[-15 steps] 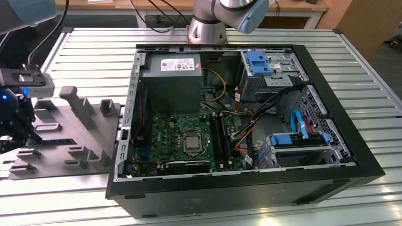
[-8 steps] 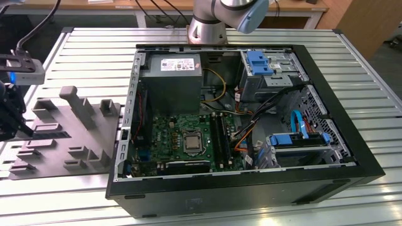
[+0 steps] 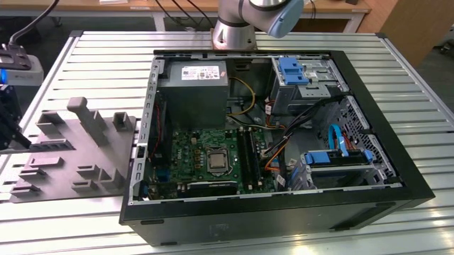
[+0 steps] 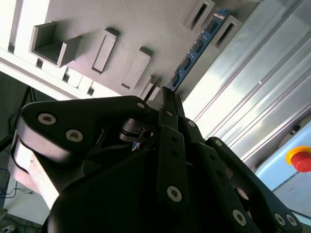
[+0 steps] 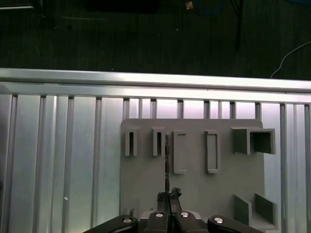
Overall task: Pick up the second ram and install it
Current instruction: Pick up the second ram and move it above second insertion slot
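End effector: black, made of linked bars. In both wrist views the end effector (image 4: 167, 96) (image 5: 168, 194) has its two fingers together, clamped on the thin blue stick.
Second ram: the second ram (image 4: 197, 48) is a blue board with dark chips. It begins at the fingertips and reaches away from them, over the gray fixture. In the first wrist view it (image 5: 166, 160) is seen edge-on, as a thin dark line.
Contact with fixture: I cannot tell if the stick is clear of the fixture or touches it.
Gray fixture: the gray fixture (image 5: 146, 187) (image 4: 146, 19) (image 3: 71, 154) is a plate with raised slot holders, directly beyond the end effector. The stick runs between a narrow holder and a longer frame.
Worktop: the worktop (image 5: 48, 145) (image 3: 298, 48) is slatted metal, under the fixture and on both sides of the end effector.
Computer case: the computer case (image 3: 284, 215) is open, just beside the fixture, at the exterior view's right.
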`<state>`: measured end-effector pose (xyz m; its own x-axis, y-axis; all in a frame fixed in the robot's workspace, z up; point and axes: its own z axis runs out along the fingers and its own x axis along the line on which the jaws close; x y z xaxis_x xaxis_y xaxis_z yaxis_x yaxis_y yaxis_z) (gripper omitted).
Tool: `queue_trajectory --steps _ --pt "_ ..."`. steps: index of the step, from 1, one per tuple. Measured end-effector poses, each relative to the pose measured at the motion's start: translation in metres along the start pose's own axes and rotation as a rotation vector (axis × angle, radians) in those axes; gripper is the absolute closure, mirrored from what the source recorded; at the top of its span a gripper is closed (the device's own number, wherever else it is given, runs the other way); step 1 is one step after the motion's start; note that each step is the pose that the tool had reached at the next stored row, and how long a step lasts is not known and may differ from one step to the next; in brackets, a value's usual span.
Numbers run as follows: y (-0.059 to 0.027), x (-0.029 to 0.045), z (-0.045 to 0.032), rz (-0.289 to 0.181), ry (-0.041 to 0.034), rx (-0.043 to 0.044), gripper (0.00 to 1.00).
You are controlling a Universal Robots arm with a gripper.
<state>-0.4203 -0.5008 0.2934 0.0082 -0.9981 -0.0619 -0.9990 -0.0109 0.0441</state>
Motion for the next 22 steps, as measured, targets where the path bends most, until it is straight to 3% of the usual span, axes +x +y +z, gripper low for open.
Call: queue_trajectory --steps 22 --pt "0.0027 -0.0061 -0.0613 0.000 0.0000 -0.0001 0.89"
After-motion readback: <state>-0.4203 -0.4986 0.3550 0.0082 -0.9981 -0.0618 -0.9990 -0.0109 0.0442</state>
